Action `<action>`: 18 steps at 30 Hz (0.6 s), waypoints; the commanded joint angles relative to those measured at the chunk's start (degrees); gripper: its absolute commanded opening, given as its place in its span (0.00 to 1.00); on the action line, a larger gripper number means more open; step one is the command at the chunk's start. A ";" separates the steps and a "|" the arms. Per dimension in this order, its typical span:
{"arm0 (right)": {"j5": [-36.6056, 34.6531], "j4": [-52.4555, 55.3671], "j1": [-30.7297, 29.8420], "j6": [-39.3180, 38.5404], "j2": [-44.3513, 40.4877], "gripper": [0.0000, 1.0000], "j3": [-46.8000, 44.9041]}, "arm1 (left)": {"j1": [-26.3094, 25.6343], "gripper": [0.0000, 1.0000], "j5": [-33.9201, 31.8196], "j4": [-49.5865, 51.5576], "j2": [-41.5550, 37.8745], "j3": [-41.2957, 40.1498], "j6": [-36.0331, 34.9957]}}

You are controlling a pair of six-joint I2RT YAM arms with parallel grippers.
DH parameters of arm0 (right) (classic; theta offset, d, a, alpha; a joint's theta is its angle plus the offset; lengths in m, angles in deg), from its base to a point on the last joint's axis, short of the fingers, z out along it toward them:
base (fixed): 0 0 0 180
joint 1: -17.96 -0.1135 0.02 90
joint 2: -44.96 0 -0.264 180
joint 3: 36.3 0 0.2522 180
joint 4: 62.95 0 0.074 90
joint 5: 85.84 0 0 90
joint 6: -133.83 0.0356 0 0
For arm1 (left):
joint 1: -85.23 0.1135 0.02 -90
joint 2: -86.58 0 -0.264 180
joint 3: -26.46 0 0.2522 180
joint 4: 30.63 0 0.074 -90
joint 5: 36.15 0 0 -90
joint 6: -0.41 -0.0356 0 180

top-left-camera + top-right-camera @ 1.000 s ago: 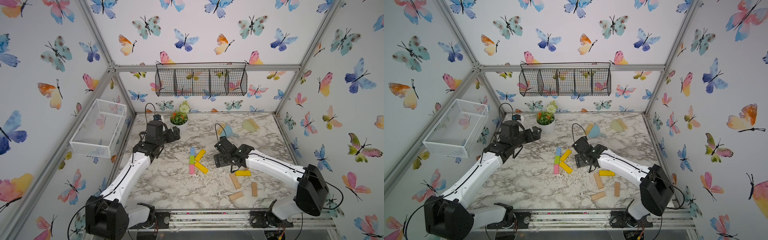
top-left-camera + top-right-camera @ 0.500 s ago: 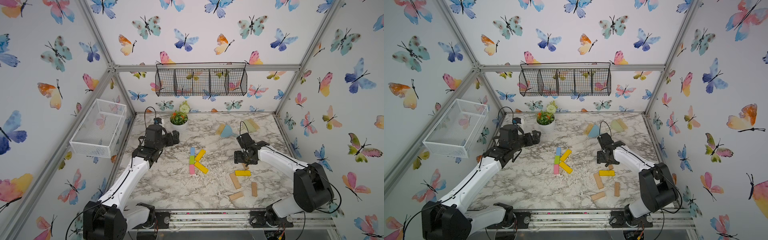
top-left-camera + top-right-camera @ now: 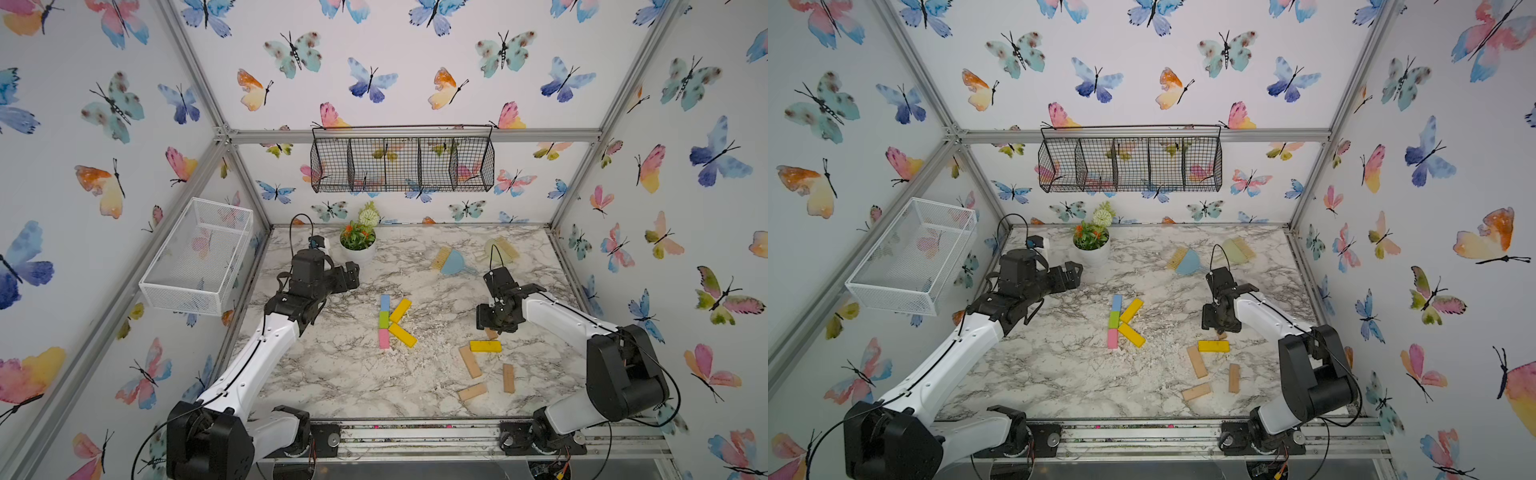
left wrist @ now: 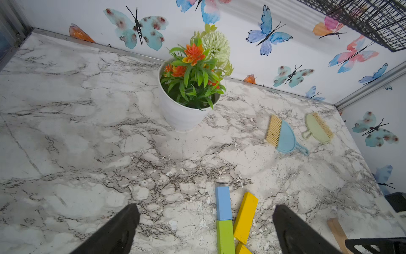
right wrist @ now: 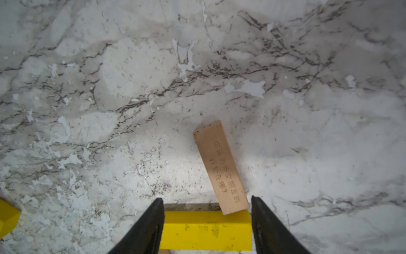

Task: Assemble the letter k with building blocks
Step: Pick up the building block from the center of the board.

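Honestly, the K looks done on the tabletop [image 3: 332, 374]: blue, green and pink blocks [image 3: 383, 319] in a line plus 2 yellow bars [image 3: 400, 310]. Right fingers [image 5: 151, 220], partly apart and gripping nothing, straddle the end of a tan block [image 5: 222, 167] beside a spare yellow block [image 5: 206, 231]. Probably light, stiff, smooth: pinch its long sides. Left fingers [image 4: 123, 226] wide, empty.

Item: tan wooden block [image 5: 220, 167], seen in the right wrist view. Marking: two lines of small dark Chinese characters running lengthwise along its upper face, the shorter line closing with a question mark. Legibility: strokes faint and blurred; individual characters cannot be read with certainty.
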 commanded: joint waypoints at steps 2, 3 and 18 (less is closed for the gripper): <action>3.48 1.64 0.41 0.05 -2.82 0.63 -1.62 | -0.14 0.98 -0.92 0.73 0.17 1.00 -0.52; 2.59 1.74 0.40 0.11 -3.73 0.65 -1.85 | -0.12 0.98 -0.80 0.74 0.23 0.94 -0.41; 1.88 -2.22 3.38 -1.30 0.56 0.73 -1.95 | -0.18 0.98 -0.18 0.74 0.24 0.96 -0.65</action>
